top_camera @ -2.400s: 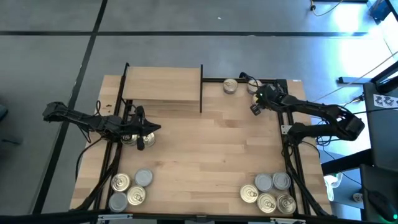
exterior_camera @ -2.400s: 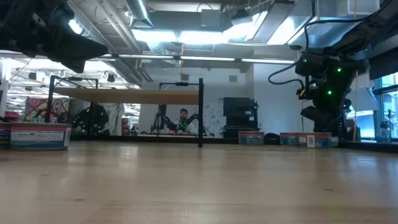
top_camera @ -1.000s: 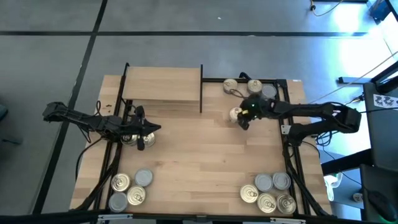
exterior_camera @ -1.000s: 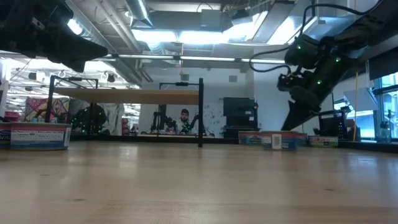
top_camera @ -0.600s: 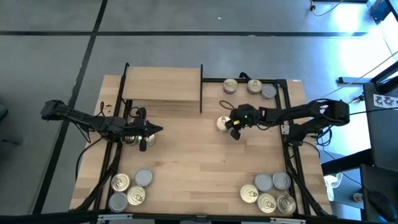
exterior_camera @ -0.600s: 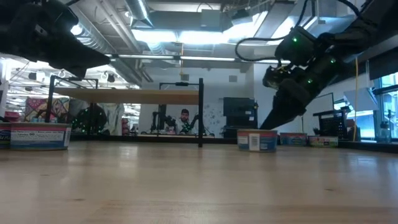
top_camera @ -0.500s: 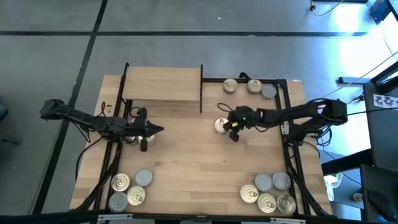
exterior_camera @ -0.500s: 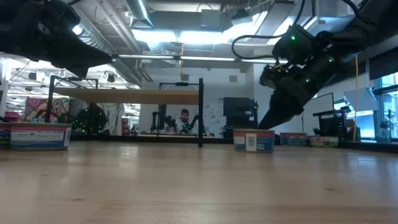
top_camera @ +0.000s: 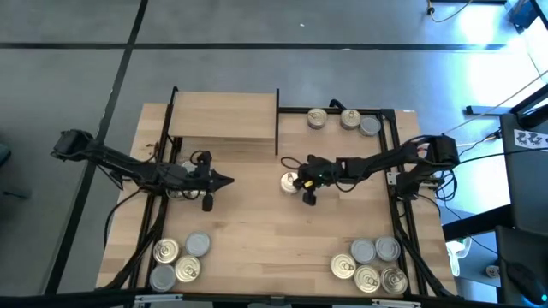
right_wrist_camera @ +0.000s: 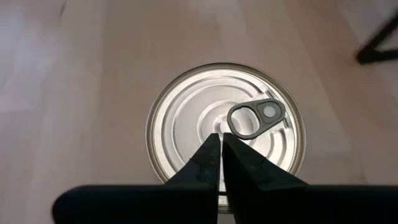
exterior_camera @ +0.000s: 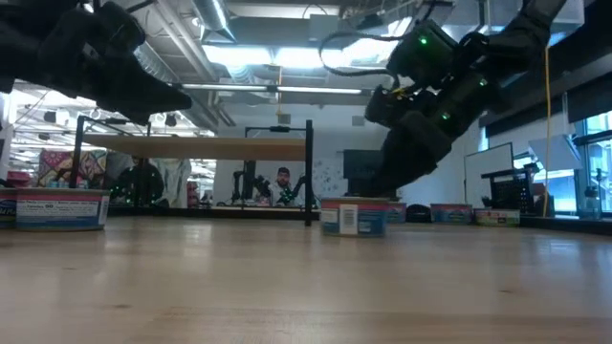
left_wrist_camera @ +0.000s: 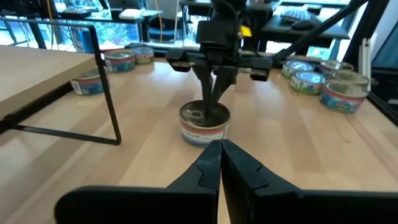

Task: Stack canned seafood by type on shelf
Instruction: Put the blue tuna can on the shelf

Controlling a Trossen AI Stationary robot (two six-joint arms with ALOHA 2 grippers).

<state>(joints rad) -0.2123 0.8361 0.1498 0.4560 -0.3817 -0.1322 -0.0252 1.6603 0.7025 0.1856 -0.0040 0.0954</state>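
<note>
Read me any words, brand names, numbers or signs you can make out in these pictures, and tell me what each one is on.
No text can be read anywhere.
Tin near the right gripper: wrap-around label with a white patch, print too blurred to read.
Tin at the left edge of the low view: red and blue band label, too blurred to read.
Tins along the far edge: coloured labels, too small to read.
Pull-tab lid: bare metal, no marking.

Overhead looks straight down; low camera level across table; my right wrist camera close on one tin point(left_wrist_camera: 204, 123), my left one further off.
</note>
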